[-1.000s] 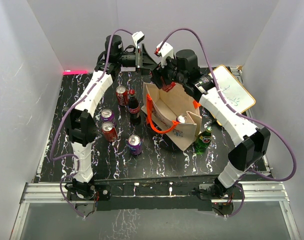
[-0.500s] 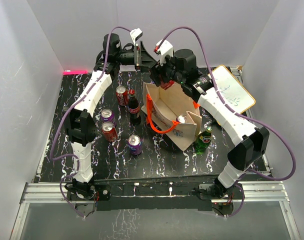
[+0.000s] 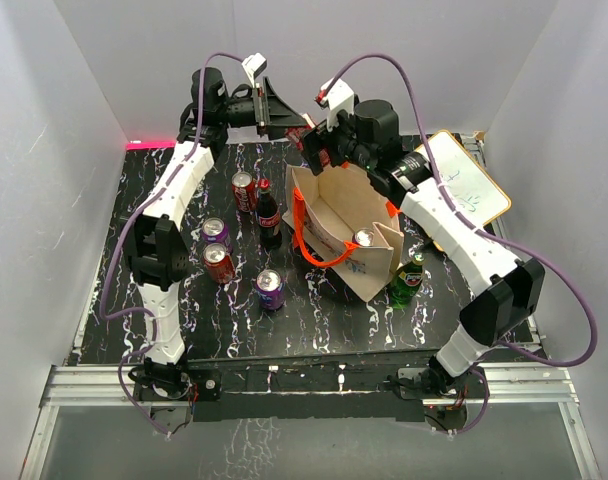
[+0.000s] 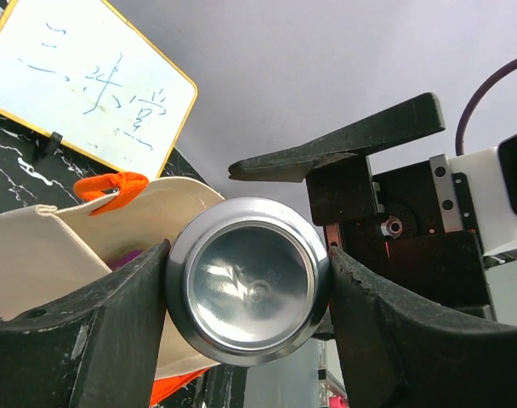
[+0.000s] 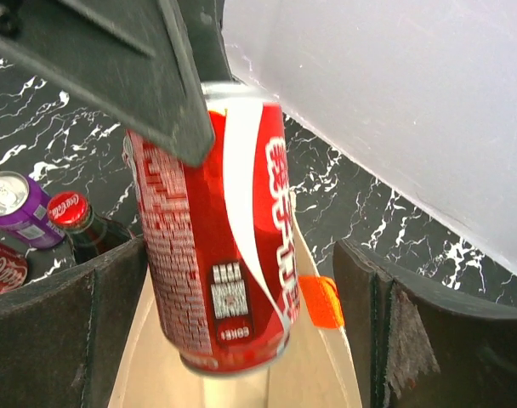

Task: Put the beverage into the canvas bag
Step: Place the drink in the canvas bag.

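Red cola can [image 5: 229, 229]: white script on its side, lying roughly horizontal. It is held off the table by the left gripper [image 4: 248, 263], over the bag mouth's far end, at the bag's 11 o'clock.

Canvas bag [image 3: 374, 272]: beige, orange handles, standing open. The print is apparently on its near face.

The red can [image 5: 229, 229] is glossy printed metal, its base [image 4: 248, 280] mirror-bright. The canvas bag [image 3: 329, 210] is matt, woven beige cloth. The table [image 3: 314, 320] is glossy black, white-veined; at two o'clock lies a smooth whiteboard [image 3: 469, 180].
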Robot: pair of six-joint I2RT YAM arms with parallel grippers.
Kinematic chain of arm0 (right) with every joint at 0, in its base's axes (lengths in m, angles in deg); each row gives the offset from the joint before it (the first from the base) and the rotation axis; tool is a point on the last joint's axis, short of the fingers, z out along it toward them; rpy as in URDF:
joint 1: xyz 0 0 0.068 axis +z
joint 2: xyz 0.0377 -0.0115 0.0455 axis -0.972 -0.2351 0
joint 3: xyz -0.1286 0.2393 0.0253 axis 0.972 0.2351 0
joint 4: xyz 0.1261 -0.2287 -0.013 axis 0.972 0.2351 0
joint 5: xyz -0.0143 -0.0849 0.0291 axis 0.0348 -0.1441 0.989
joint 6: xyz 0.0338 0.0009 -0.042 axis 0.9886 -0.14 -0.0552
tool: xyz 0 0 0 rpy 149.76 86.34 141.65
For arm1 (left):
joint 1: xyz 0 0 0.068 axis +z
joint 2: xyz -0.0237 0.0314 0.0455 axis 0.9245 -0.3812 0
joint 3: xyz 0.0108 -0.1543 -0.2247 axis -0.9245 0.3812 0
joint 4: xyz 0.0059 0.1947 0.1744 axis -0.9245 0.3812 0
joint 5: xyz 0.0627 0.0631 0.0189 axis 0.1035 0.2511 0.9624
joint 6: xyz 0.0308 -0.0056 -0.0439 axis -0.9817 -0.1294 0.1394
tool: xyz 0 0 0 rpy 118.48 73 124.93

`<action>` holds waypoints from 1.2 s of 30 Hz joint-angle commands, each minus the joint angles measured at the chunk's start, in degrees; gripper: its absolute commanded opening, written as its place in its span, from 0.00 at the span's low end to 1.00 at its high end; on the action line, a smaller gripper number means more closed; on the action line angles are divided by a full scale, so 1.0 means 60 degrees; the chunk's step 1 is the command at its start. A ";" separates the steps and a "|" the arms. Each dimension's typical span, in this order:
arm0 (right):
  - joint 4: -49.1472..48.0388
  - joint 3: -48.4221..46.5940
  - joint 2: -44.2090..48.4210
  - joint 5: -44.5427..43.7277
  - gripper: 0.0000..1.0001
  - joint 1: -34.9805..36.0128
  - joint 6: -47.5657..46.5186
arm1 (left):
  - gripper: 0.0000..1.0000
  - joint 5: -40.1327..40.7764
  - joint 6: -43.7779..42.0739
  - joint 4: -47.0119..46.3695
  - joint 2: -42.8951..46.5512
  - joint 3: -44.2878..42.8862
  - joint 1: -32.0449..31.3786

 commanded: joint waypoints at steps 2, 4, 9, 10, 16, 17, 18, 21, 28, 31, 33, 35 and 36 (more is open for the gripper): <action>-0.0483 0.0518 0.0758 0.0464 0.93 -0.0250 0.0156 | 0.00 -0.0031 0.0858 -0.0995 0.0924 -0.0284 0.0223; -0.0480 0.0720 0.0820 0.0568 0.93 -0.0257 0.0217 | 0.00 -0.0032 0.1013 -0.1140 0.0954 -0.0295 0.0248; -0.0557 0.0881 0.0834 0.0748 0.93 -0.0351 0.0242 | 0.00 -0.0060 0.1384 -0.1457 0.1143 -0.0029 0.0321; -0.0620 0.0881 0.0818 0.0831 0.93 -0.0358 0.0249 | 0.00 -0.0068 0.1419 -0.1510 0.1179 0.0021 0.0325; -0.1016 0.0723 0.0543 0.1207 0.92 -0.0355 0.0386 | 0.00 -0.0124 0.1498 -0.1551 0.1280 0.0148 0.0351; -0.1053 0.0669 0.0498 0.1311 0.92 -0.0359 0.0401 | 0.00 -0.0114 0.1495 -0.1540 0.1301 0.0160 0.0354; -0.1096 0.0629 0.0455 0.1394 0.91 -0.0356 0.0425 | 0.00 -0.0107 0.1493 -0.1533 0.1309 0.0174 0.0347; -0.1178 0.0614 0.0380 0.1508 0.91 -0.0356 0.0450 | 0.00 -0.0099 0.1475 -0.1532 0.1320 0.0169 0.0351; -0.1335 0.0676 0.0323 0.1569 0.87 -0.0356 0.0472 | 0.00 -0.0111 0.1472 -0.1488 0.1364 0.0242 0.0347; -0.1386 0.0642 0.0330 0.1553 0.71 -0.0355 0.0526 | 0.00 -0.0117 0.1472 -0.1439 0.1377 0.0312 0.0355; -0.1389 0.0619 0.0386 0.1460 0.56 -0.0356 0.0525 | 0.00 -0.0115 0.1423 -0.1338 0.1376 0.0347 0.0355; -0.1338 0.0603 0.0521 0.1306 0.36 -0.0363 0.0509 | 0.00 -0.0123 0.1347 -0.1219 0.1347 0.0348 0.0353; -0.1280 0.0603 0.0614 0.1217 0.25 -0.0369 0.0491 | 0.00 -0.0094 0.1251 -0.1129 0.1326 0.0322 0.0342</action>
